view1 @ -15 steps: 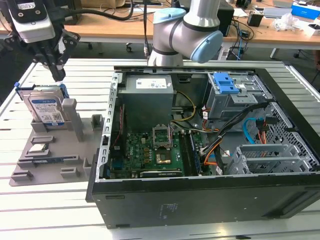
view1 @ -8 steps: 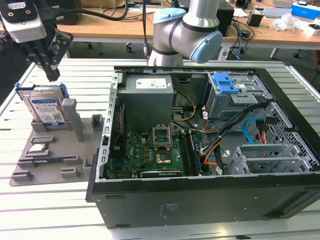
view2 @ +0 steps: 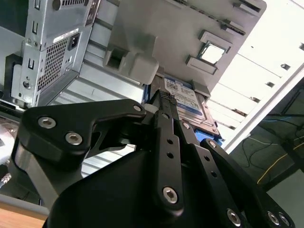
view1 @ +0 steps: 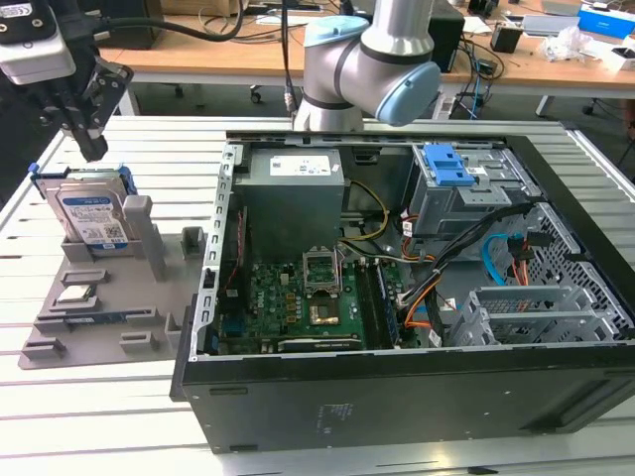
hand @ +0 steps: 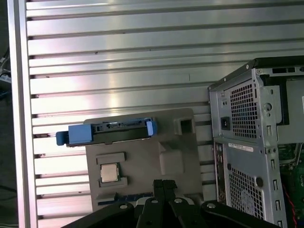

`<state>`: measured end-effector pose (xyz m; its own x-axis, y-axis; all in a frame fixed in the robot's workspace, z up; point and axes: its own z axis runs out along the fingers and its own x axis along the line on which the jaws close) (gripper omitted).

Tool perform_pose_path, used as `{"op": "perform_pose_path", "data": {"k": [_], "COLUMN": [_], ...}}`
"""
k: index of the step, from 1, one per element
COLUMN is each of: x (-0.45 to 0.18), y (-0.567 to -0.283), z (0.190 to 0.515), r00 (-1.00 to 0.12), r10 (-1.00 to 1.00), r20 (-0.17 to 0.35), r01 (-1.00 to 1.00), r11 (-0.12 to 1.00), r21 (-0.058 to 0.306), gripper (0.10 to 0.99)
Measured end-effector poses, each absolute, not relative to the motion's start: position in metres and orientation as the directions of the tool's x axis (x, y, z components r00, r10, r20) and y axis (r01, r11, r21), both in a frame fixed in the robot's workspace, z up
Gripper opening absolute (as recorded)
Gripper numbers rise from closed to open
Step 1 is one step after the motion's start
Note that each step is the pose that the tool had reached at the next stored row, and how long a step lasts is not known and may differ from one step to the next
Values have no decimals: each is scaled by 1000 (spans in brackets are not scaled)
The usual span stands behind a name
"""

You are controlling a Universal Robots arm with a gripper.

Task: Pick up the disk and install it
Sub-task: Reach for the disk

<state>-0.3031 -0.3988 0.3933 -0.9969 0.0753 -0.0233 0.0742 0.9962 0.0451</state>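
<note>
The disk [view1: 91, 216] stands upright on its edge in a slot of the grey holder [view1: 149, 327] on the exterior view's left. It is silver with a blue-and-white label and a blue carrier frame. In the first wrist view I look down on the disk [hand: 107, 133] and see its blue frame edge-on. My gripper [view1: 91, 149] hangs just above the disk's top edge, apart from it. Its black fingers [hand: 164, 185] are pressed together with nothing between them. In the second wrist view the gripper [view2: 164, 97] points toward the disk [view2: 187, 99].
A small square processor chip [view1: 76, 295] lies on the holder in front of the disk. The open computer case [view1: 417, 387] takes up the middle and the exterior view's right, with a grey drive cage and blue latch [view1: 451, 169] at its back. The slatted metal table [view1: 99, 416] lies around them.
</note>
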Motion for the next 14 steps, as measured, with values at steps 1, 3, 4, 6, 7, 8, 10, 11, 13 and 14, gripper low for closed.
{"op": "perform_pose_path", "data": {"k": [1, 3, 4, 6, 7, 8, 10, 11, 13, 14], "x": [-305, -308, -310, -314, -315, -316, -320, -322, -324, -326], "y": [-399, -399, -399, -399, -399, -399, -399, -399, -399, -399], "z": [393, 393, 393, 393, 393, 393, 393, 393, 393, 393], "r00": [-997, -997, -997, -997, -997, -997, -997, -997, -997, -997], "r10": [75, 75, 75, 75, 75, 75, 75, 75, 75, 75], "r20": [-23, -23, -23, -23, -23, -23, -23, -23, -23, -23], "r01": [74, 74, 74, 74, 74, 74, 74, 74, 74, 74], "r11": [996, 996, 996, 996, 996, 996, 996, 996, 996, 996], "r21": [45, 45, 45, 45, 45, 45, 45, 45, 45, 45], "gripper": [106, 106, 106, 106, 106, 106, 106, 106, 106, 106]}}
